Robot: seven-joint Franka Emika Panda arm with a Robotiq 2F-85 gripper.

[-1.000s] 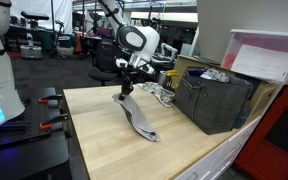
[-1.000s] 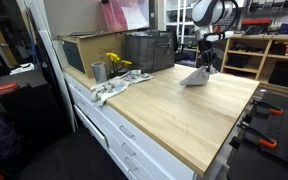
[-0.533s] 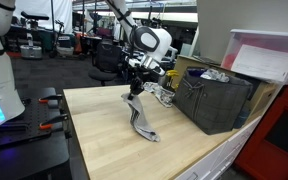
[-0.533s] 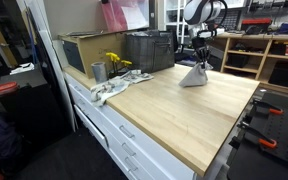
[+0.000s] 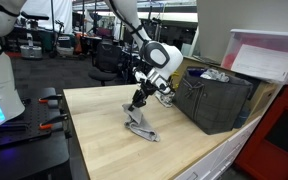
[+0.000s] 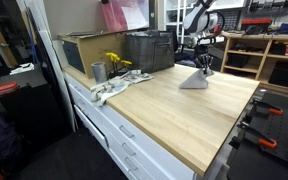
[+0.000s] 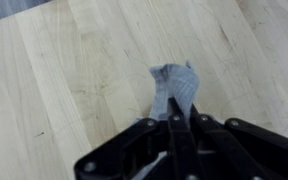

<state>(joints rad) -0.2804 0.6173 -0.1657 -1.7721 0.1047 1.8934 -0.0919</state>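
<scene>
My gripper (image 7: 174,118) is pinched on a grey cloth (image 7: 174,85). The dark crate (image 5: 219,108) holds crumpled pale stuff; yellow things (image 6: 116,62) sit just beside a metal cup (image 6: 99,72).

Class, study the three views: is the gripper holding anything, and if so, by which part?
The gripper holds a grey cloth, pinched at its lifted upper end. The cloth's lower part rests on the wooden table.
</scene>
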